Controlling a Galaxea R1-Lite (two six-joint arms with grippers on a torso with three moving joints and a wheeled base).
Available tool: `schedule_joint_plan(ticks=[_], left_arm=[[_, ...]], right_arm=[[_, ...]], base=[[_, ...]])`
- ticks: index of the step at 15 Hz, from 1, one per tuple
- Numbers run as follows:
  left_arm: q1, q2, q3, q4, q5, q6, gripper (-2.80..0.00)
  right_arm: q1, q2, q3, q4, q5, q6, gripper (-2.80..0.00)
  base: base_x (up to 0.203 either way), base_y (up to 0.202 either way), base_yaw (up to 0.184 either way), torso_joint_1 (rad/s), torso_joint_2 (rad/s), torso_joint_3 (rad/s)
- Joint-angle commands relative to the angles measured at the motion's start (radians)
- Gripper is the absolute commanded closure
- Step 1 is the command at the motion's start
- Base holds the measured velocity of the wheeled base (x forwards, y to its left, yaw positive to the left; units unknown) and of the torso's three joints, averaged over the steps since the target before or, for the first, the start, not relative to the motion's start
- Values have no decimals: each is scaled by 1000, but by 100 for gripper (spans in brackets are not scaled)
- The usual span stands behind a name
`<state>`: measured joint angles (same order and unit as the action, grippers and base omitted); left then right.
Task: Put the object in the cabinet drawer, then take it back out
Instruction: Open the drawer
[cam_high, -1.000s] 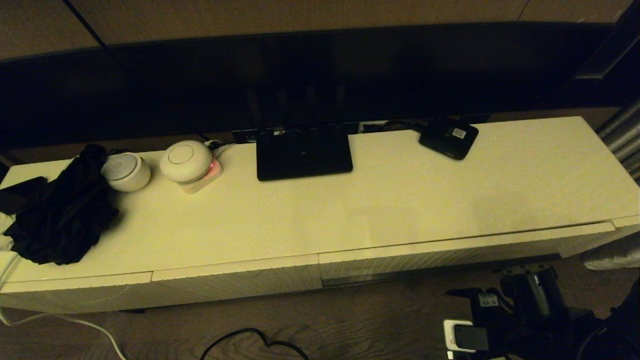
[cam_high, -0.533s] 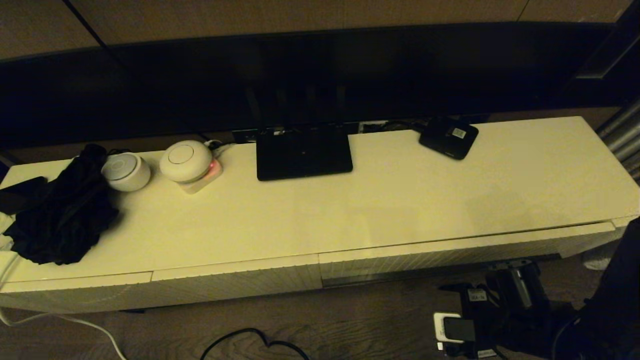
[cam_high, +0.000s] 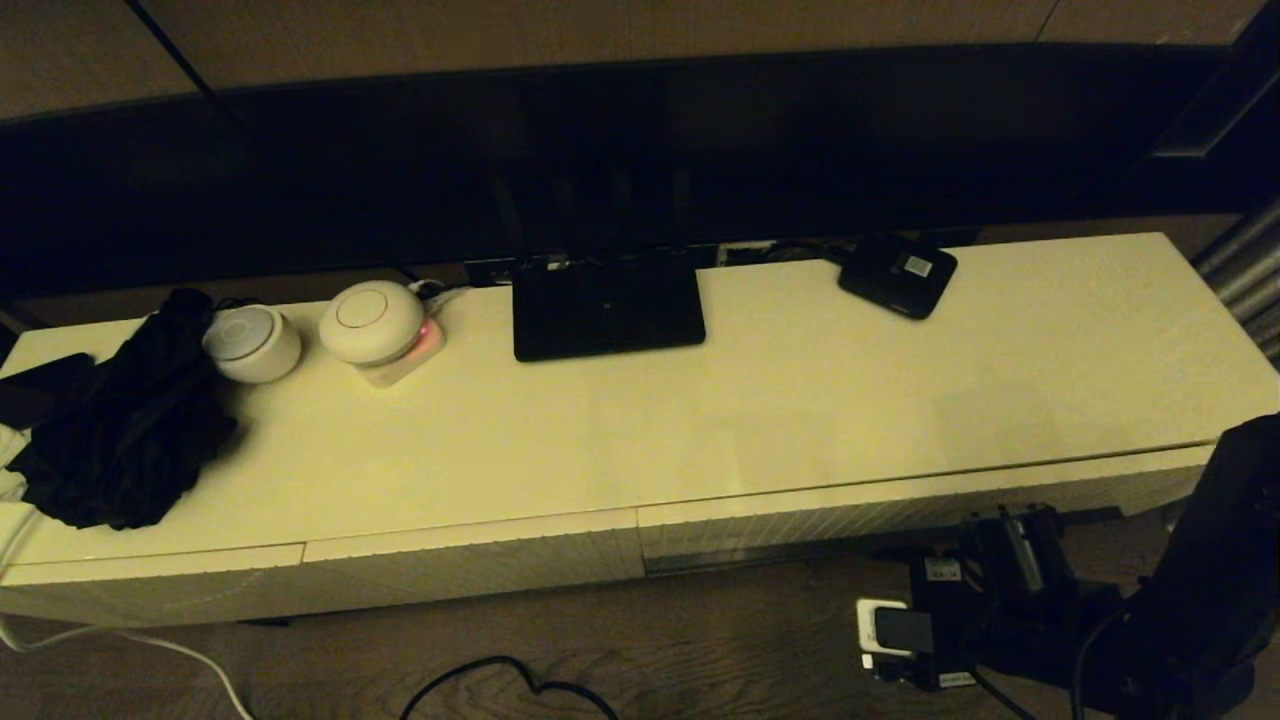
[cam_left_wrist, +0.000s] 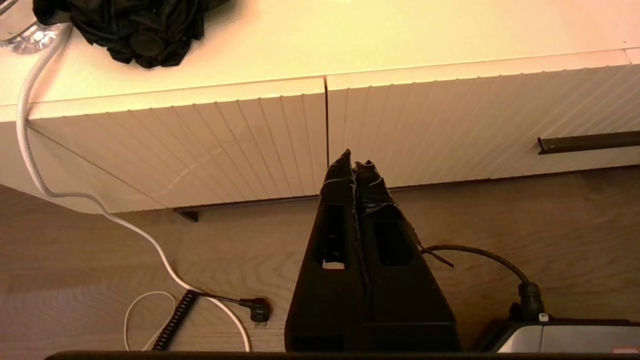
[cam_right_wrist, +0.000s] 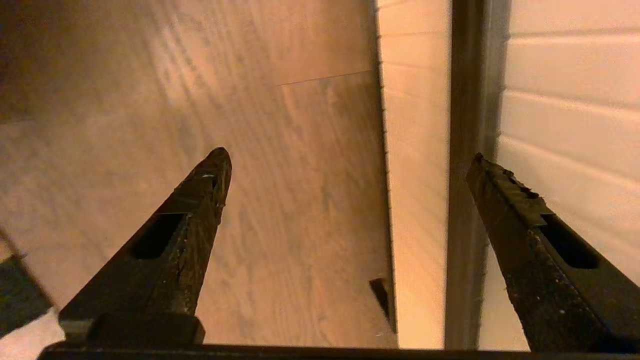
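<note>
The black box with red packets is out of view. The cabinet drawer (cam_high: 900, 505), the widest ribbed cream front, is closed, with a dark handle groove (cam_high: 800, 552) along its lower edge. My right gripper (cam_high: 1010, 525) hangs low in front of the drawer's right part, close below that edge. In the right wrist view the right gripper (cam_right_wrist: 350, 157) is open and empty, one of its fingers (cam_right_wrist: 500, 185) lying over the ribbed front beside the dark groove (cam_right_wrist: 467, 150). My left gripper (cam_left_wrist: 354, 162) is shut and empty, held low before the two shorter drawer fronts.
On the cabinet top (cam_high: 800, 400) lie a flat black router (cam_high: 606, 305), a small black device with a white label (cam_high: 897, 273), two white round units (cam_high: 372, 320), and a black cloth (cam_high: 120, 420). Cables (cam_high: 520, 685) trail on the wooden floor.
My right arm has moved down and to the left, bringing the open gripper closer to the wide drawer's lower edge. The drawer stays closed and nothing on the top has moved.
</note>
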<state>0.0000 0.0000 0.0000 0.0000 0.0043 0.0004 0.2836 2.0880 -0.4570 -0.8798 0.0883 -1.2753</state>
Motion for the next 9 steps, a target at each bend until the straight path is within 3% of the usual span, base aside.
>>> schedule_joint_plan(ticks=[1, 9], left_arm=[[0, 0, 3, 0, 0, 0, 0], [0, 0, 3, 0, 0, 0, 0]], right_arm=[[0, 12, -26, -5, 1, -7, -280], [-1, 54, -65, -5, 7, -4, -280]], base=[[0, 0, 0, 0, 0, 0], [0, 0, 0, 0, 0, 0]])
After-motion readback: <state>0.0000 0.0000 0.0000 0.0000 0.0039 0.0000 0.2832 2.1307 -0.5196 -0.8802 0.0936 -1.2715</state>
